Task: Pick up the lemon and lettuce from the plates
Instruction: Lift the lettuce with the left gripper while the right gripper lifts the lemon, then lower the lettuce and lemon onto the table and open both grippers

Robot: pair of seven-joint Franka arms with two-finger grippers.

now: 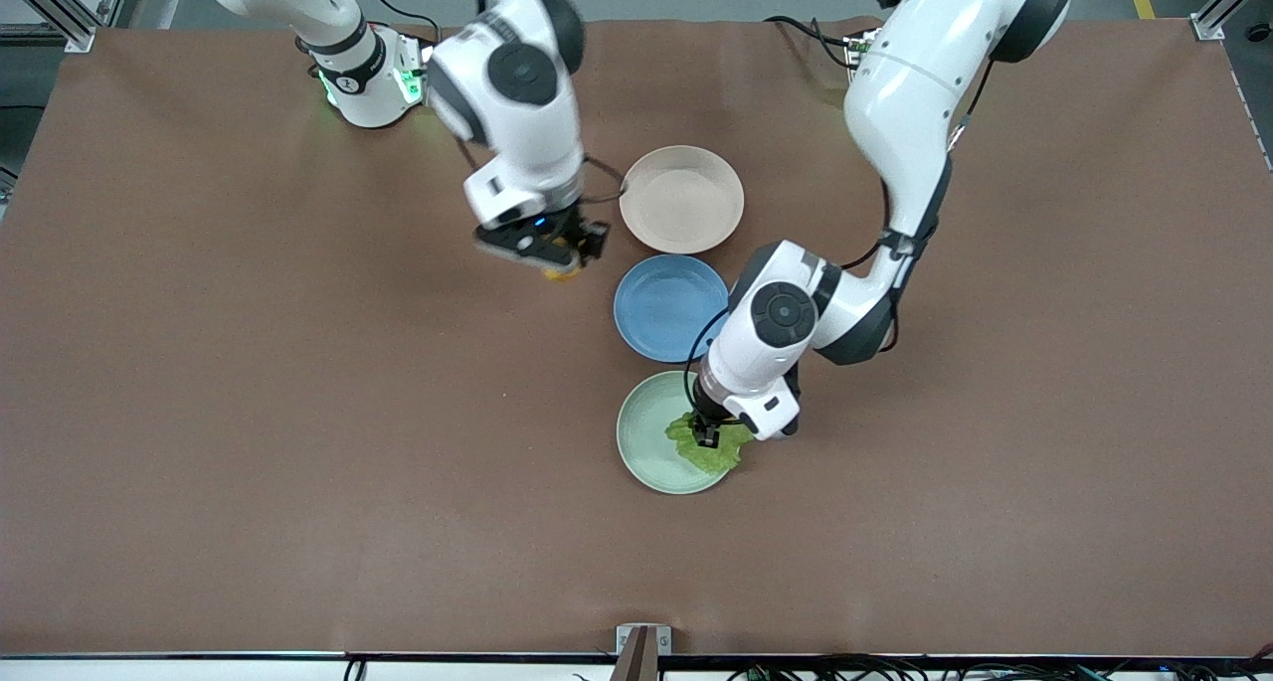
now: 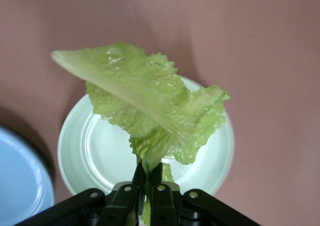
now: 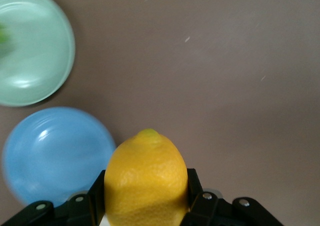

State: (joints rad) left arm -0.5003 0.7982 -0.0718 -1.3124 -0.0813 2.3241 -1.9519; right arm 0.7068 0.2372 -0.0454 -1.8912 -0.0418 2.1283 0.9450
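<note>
My left gripper (image 1: pixel 707 432) is shut on the green lettuce (image 1: pixel 709 444) and holds it over the mint green plate (image 1: pixel 646 432); in the left wrist view the lettuce (image 2: pixel 150 106) hangs from my left gripper (image 2: pixel 149 173) above that plate (image 2: pixel 95 156). My right gripper (image 1: pixel 563 263) is shut on the yellow lemon (image 1: pixel 563 272) over bare table beside the blue plate. In the right wrist view the lemon (image 3: pixel 146 178) fills my right gripper (image 3: pixel 146 196). The beige-pink plate (image 1: pixel 681 199) holds nothing.
An empty blue plate (image 1: pixel 671 306) lies between the beige-pink and mint green plates; it also shows in the right wrist view (image 3: pixel 55 151) and the left wrist view (image 2: pixel 20 181). The mint plate shows in the right wrist view (image 3: pixel 35 43). Brown table (image 1: pixel 249 413) all round.
</note>
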